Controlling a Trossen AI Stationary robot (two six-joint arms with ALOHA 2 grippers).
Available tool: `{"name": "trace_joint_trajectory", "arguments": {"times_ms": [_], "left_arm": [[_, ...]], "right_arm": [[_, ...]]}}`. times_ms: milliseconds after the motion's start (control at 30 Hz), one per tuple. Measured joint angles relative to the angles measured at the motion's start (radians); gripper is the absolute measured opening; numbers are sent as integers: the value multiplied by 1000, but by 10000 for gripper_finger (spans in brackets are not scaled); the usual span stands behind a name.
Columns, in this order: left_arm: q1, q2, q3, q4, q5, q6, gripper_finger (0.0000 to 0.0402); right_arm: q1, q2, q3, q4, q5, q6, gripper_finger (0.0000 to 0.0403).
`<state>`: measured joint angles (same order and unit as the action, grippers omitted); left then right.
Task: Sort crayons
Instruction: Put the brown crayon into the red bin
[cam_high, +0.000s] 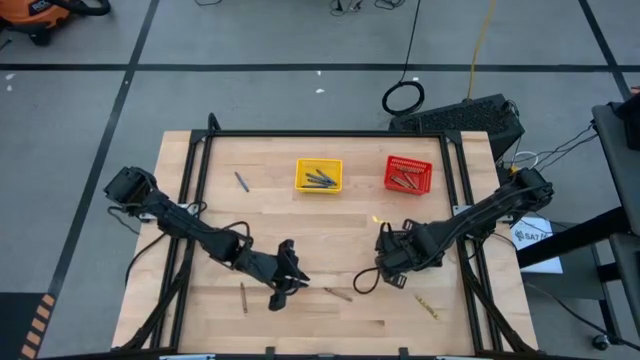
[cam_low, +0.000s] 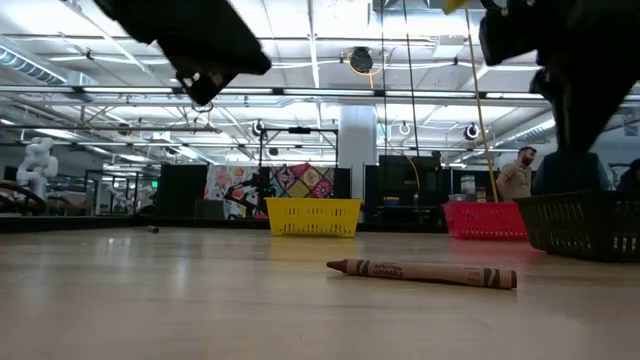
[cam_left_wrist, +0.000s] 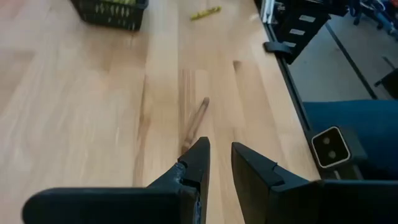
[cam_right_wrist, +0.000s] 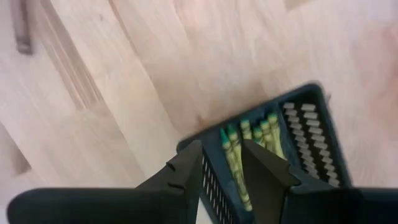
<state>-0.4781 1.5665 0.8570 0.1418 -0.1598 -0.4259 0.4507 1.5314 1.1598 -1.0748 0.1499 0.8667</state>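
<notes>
L gripper (cam_left_wrist: 219, 149): low over front-mid table, fingers parted a little, nothing between. Brown crayon (cam_left_wrist: 196, 121) flat on wood just ahead of tips, roughly in line w/ them, not touching.

R gripper (cam_right_wrist: 221, 152): above black basket (cam_right_wrist: 305, 134), front-right of centre, fingers slightly apart, apparently empty. Yellow-green crayons (cam_right_wrist: 249, 143) lying in that basket directly below.

Elsewhere:
- 2nd brown crayon (cam_high: 243, 297) front-left.
- Blue-grey crayon (cam_high: 240, 181) back-left.
- Yellow crayon (cam_high: 427, 306) front-right, near table edge.
- Yellow basket (cam_high: 298, 176) at back w/ blue-grey ones inside.
- Red basket (cam_high: 388, 175) beside it w/ brown-red ones.

So partly sorted; four seen loose on table.

Handling, as judged:
- Very light, thin, stiff wax stick w/ paper wrap. Wrap prob. gives decent friction, bare tip slicker.
- Brittle: likely to snap if squeezed hard or levered against table.
- Round, so apt to roll or skid when nudged from one side; lies flush on wood, little clearance under it.

Where to grip: mid-length on wrapped part, fingers straddling across the stick, not along it. Means hardly turning wrist first, since crayon now runs w/ the fingers' line. Tips down to touch wood both sides, then gentle close. End grip not advised: would prob. tilt or pivot out.

Risk: one finger landing first and flicking it away toward edge.
</notes>
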Motion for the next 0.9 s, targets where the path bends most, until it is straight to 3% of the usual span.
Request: {"name": "trace_joint_trajectory", "arguments": {"times_ms": [133, 367, 900], "left_arm": [[13, 35, 57, -10, 24, 70, 70], [41, 133, 180, -175, 32, 145, 70], [81, 361, 370, -207, 108, 301, 70]], "right_arm": [[0, 0, 32, 0, 32, -16, 100], [0, 0, 65, -37, 38, -19, 100], [0, 0, 74, -62, 66, -49, 100]]}}
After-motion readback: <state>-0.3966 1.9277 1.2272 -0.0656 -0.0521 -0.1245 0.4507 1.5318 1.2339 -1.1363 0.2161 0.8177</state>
